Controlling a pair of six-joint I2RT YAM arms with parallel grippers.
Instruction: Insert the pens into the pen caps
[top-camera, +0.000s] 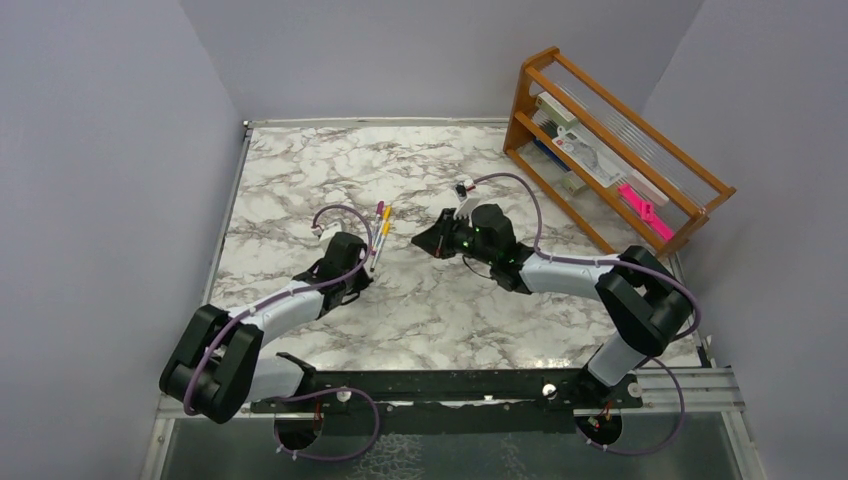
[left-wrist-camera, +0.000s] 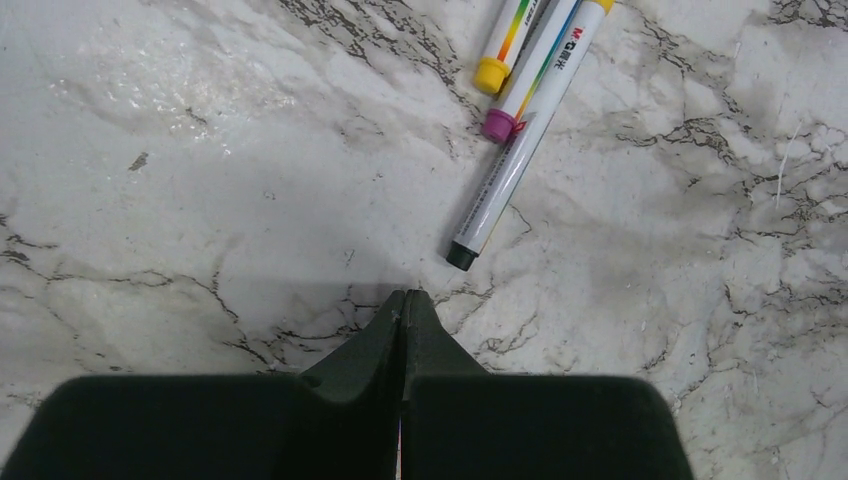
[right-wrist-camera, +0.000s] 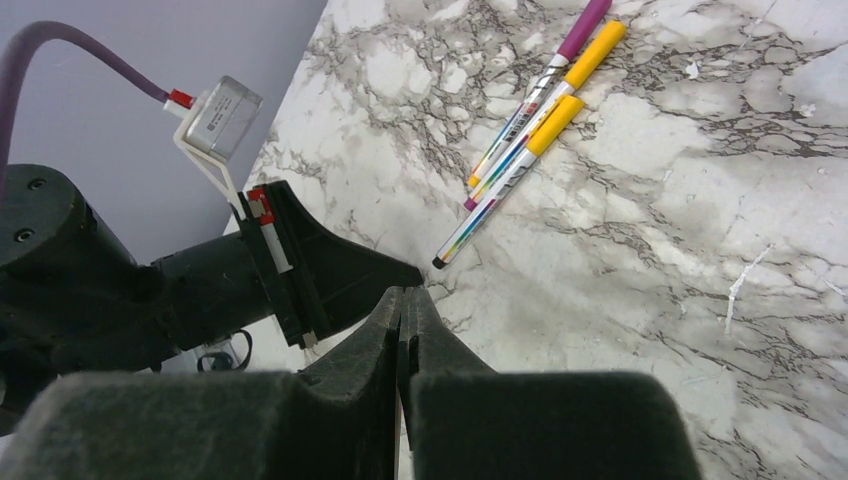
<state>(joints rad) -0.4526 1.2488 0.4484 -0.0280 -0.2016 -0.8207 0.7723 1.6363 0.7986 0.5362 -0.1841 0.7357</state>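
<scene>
Three slim silver-grey pens lie side by side on the marble table, between my two grippers. In the right wrist view the pens carry a magenta-purple cap and two yellow caps on their far ends. In the left wrist view the nearest pen ends in a black tip just beyond my left gripper, which is shut and empty on the table. My left gripper also shows in the top view. My right gripper is shut and empty, its tip well apart from the left gripper's tip and higher above the table.
A wooden rack stands at the back right with a flat bright-pink object and other items in it. Grey walls close the table on the left, back and right.
</scene>
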